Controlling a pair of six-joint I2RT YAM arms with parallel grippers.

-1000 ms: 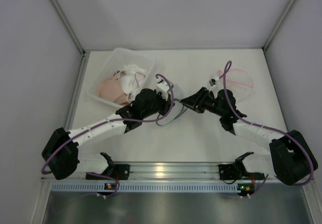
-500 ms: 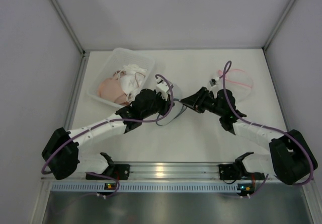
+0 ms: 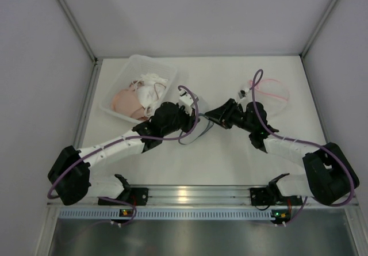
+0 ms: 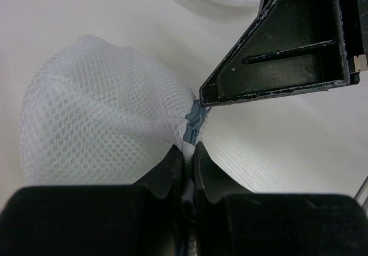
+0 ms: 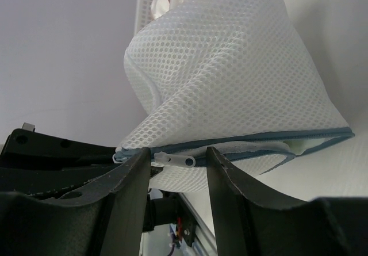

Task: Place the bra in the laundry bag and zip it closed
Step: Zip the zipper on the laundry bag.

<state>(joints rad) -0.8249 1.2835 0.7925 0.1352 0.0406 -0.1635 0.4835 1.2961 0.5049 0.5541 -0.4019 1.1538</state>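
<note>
Left wrist view is showing the left gripper [image 4: 188,151] pinching the zipper end of the white mesh laundry bag [image 4: 98,106], which is held up above mid-table. Opposite, the right gripper [image 5: 175,163] is standing spread, its fingers straddling the zipper pull [image 5: 172,159].

Left arm [image 3: 109,148]: white links, black joints.
Right arm [image 3: 287,148]: white links, black joints.
Cables [image 3: 197,103]: purple, running along both arms.
Fingers [image 5: 123,193]: matte black plastic.
</note>
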